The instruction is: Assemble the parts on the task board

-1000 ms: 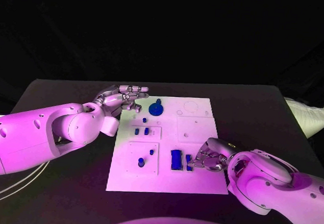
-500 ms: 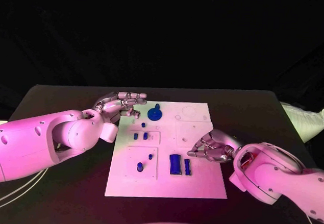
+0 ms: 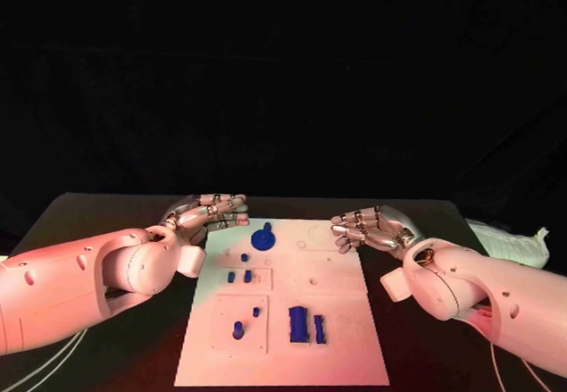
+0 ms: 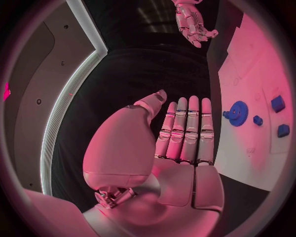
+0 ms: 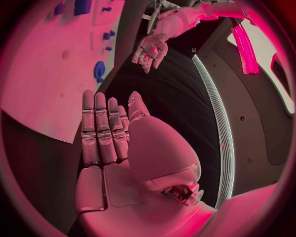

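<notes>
The white task board (image 3: pixel 336 280) lies in the middle of the black table. A blue gear-shaped part (image 3: pixel 263 239) sits near its far left corner. Small blue parts (image 3: pixel 237 276) stand mid-left, and two upright blue blocks (image 3: pixel 307 325) stand near the front. My left hand (image 3: pixel 212 211) hovers off the board's far left corner and holds nothing. My right hand (image 3: pixel 369 228) hovers over the far right corner, also holding nothing. In the left wrist view my left hand (image 4: pixel 179 133) has straight fingers beside the board (image 4: pixel 259 74) and gear (image 4: pixel 236 113). In the right wrist view my right hand (image 5: pixel 108 133) is likewise stretched out, with the gear (image 5: pixel 99 71) beyond it.
A pale bag (image 3: pixel 513 241) lies at the table's right edge. White cables (image 3: pixel 15 372) hang at the front left. Bare black table surrounds the board on both sides.
My right hand has left the two blue blocks near the board's front and moved up to the far right corner, fingers stretched out. The left hand stays near the far left corner. The camera has shifted.
</notes>
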Tool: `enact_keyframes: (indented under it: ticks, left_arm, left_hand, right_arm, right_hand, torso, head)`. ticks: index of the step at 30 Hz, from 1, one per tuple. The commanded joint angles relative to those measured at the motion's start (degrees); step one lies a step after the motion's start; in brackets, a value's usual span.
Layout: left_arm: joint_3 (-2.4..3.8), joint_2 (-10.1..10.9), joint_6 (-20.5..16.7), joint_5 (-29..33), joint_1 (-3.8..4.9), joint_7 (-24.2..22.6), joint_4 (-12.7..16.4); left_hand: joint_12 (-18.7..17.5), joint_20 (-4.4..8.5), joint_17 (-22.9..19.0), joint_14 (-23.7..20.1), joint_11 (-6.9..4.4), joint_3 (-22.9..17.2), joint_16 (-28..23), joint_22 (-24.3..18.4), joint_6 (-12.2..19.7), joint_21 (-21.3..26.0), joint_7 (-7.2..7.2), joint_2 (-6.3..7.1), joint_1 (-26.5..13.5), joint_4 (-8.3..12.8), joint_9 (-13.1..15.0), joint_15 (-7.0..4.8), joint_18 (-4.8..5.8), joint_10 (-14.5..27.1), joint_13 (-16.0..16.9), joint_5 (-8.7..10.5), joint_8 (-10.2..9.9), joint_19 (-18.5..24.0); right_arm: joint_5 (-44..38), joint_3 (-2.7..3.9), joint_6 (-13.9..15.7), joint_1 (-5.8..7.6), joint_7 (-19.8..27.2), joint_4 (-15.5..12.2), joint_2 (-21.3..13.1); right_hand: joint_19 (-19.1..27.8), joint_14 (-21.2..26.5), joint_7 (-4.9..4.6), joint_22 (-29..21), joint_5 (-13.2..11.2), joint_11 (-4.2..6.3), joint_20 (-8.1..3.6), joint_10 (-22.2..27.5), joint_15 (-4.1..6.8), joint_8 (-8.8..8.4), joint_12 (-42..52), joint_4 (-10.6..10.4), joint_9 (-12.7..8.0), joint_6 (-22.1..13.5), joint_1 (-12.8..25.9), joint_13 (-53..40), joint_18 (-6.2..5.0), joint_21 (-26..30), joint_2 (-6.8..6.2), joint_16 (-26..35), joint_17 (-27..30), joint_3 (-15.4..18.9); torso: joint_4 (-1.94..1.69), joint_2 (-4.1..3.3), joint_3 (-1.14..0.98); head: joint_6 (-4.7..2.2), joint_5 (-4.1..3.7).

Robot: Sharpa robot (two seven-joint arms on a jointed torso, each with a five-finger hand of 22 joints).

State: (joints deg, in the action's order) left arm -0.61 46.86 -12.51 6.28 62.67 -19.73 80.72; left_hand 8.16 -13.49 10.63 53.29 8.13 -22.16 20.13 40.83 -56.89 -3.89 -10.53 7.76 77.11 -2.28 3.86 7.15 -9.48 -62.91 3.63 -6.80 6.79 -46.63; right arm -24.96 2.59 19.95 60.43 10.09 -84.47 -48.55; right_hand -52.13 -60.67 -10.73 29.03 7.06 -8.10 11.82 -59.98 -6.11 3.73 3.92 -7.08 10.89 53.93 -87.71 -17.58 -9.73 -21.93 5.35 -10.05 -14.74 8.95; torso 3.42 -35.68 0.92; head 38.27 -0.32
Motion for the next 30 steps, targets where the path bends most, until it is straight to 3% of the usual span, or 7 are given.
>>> enact_keyframes:
  ticks: [1,9,11,20,21,22,30]
  left_arm:
    - [0.05,-1.4,-2.8,2.0,-0.31,-4.7,-2.1]
    - [0.08,-4.0,-4.7,2.5,-1.21,-6.6,-5.4]
    - [0.03,-3.5,-2.9,1.3,-1.08,-3.4,-4.8]
    - [0.15,-3.2,-9.1,-0.3,-1.39,-4.8,-1.7]
    - [0.19,-3.1,-11.1,-0.9,-1.49,-5.3,-0.8]
    - [0.22,-3.1,-12.5,-1.2,-1.56,-5.6,-0.1]
    - [0.49,-2.5,-25.7,-4.7,-2.22,-8.7,6.3]
  left_hand:
    - [-2.1,-1.10,-2.6,1.3,0.57,0.9,-4.8,-4.8,0.2,0.4,0.43,-0.45,1.0,0.0,-0.1,0.71,-1.21,0.3,-0.1,-0.35,-0.9,1.6]
    - [-3.9,-1.43,-4.6,3.2,0.73,1.6,-9.2,-9.9,-0.4,0.3,0.22,-1.19,2.0,0.2,-0.1,0.93,-1.16,0.0,-0.1,-0.39,-1.7,2.0]
    - [-8.2,3.23,-6.5,-14.6,-2.07,7.9,-12.5,-19.5,17.8,3.9,3.42,-3.32,-22.9,2.3,-3.9,-1.63,2.26,19.7,-3.6,2.04,-6.8,15.9]
    - [-8.2,6.24,-10.6,-25.9,-3.82,12.1,-14.8,-25.8,29.1,3.9,5.51,-7.76,-38.7,2.3,-3.9,-7.15,3.89,32.4,-3.6,6.80,-6.8,24.9]
    - [-8.2,6.64,-10.6,-27.3,-4.06,12.7,-15.1,-26.6,30.6,3.9,5.76,-7.76,-40.8,2.3,-3.9,-7.15,3.89,34.0,-3.6,6.80,-6.8,26.1]
    - [-8.2,6.90,-10.6,-28.4,-8.13,13.0,-15.3,-27.1,31.6,3.9,5.96,-7.76,-42.2,2.3,-3.9,-7.15,3.89,35.1,-3.6,6.80,-6.8,26.9]
    - [-8.2,8.74,-10.6,-35.4,-8.13,15.6,-20.1,-31.0,38.8,3.9,10.53,-7.76,-52.0,2.3,-3.9,-7.15,5.11,43.0,-3.6,6.80,-6.8,32.5]
  right_arm:
    - [13.0,0.12,-3.7,0.23,9.8,3.9,2.0]
    - [15.5,0.34,-5.6,0.41,12.1,10.4,5.9]
    - [11.5,0.31,-2.3,0.40,8.0,9.3,5.2]
    - [14.7,-0.38,4.0,0.24,10.8,5.8,4.9]
    - [15.7,-0.59,5.9,0.19,11.6,4.7,4.8]
    - [16.4,-0.75,7.3,0.15,12.3,3.9,4.7]
    - [22.7,-2.09,19.6,-0.16,17.7,-3.0,4.1]
  right_hand:
    - [-0.7,-0.7,0.25,-4.3,-0.2,-0.62,0.93,0.0,-0.75,-0.13,-0.2,1.9,-1.9,-0.4,0.4,5.5,-0.87,5.0,0.55,3.7,4.2,-0.1]
    - [-7.9,-7.6,-0.11,-11.6,0.2,-0.21,-0.15,-2.1,0.36,-0.07,-0.2,6.6,-5.1,0.9,2.1,13.3,-0.88,11.0,2.14,6.1,9.5,-1.1]
    - [11.1,14.0,3.31,-17.0,-2.2,2.41,-3.74,17.4,6.11,-3.73,-3.9,7.1,-10.9,-16.4,28.9,17.6,2.58,14.4,-0.09,10.0,14.7,-3.6]
    - [23.1,27.7,5.47,-20.6,-7.1,4.06,-6.14,29.9,6.11,-3.73,-3.9,7.1,-10.9,-27.4,46.2,17.6,4.18,16.6,-5.35,10.0,14.7,-9.0]
    - [24.7,29.5,5.75,-21.0,-7.1,8.10,-6.44,31.6,6.11,-3.73,-3.9,7.1,-10.9,-28.8,48.5,17.6,4.17,16.9,-5.35,10.0,14.7,-9.0]
    - [25.8,30.7,5.96,-21.3,-7.1,8.10,-6.65,32.7,6.11,-3.73,-3.9,7.1,-10.9,-29.8,50.0,17.6,4.17,17.1,-5.35,10.0,14.7,-9.0]
    - [33.2,39.1,10.73,-23.5,-7.1,8.10,-11.82,40.3,6.11,-3.73,-3.9,7.1,-10.9,-36.6,60.5,17.6,5.42,21.9,-5.35,10.0,14.7,-9.0]
  torso:
    - [0.07,1.38,-0.19]
    - [0.06,2.21,-0.70]
    - [-0.05,1.79,-0.38]
    - [-2.73,3.95,-0.81]
    - [-3.09,4.24,-0.87]
    - [-3.25,4.37,-0.90]
    - [-3.42,4.50,-0.92]
  head:
    - [-1.67,0.05]
    - [-3.32,0.81]
    - [-2.66,0.44]
    - [-3.64,0.34]
    - [-3.77,0.33]
    - [-3.83,0.32]
    - [-3.89,0.32]
